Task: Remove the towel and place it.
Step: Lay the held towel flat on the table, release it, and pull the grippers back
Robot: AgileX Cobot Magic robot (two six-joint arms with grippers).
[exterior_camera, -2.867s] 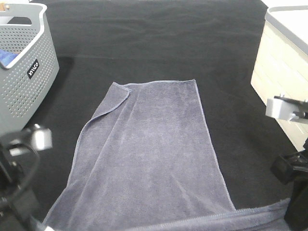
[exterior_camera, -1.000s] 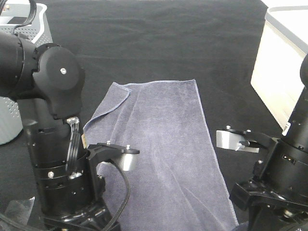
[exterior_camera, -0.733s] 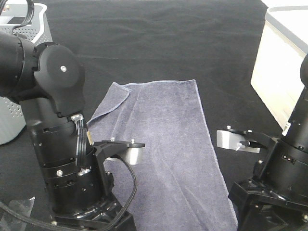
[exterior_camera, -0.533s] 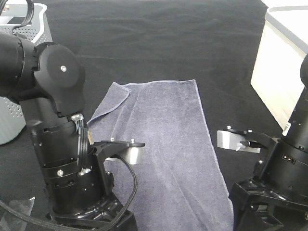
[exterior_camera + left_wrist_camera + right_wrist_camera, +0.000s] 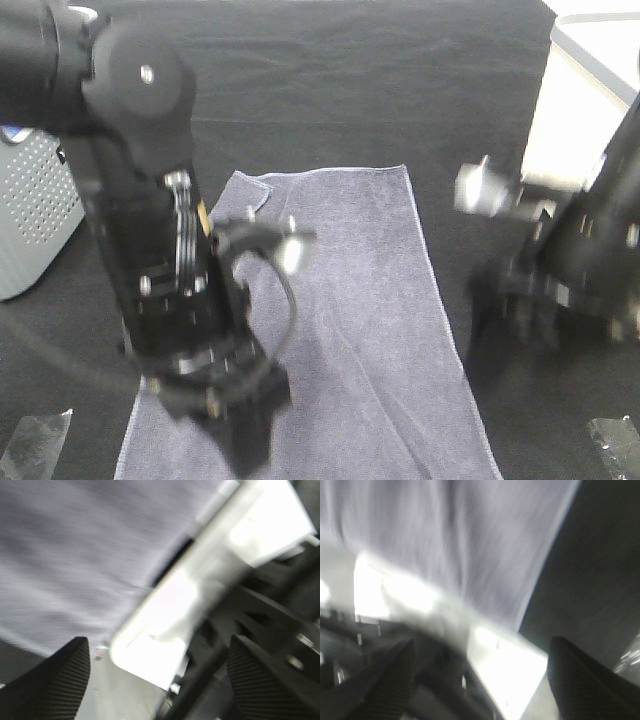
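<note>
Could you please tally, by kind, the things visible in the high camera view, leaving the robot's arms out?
towel: 1
perforated basket: 1
pale box: 1
crinkled plastic scrap: 2
Total: 5

I find no text, label or number to read here (the perforated basket (image 5: pixel 35 210) beside me shows only holes).
</note>
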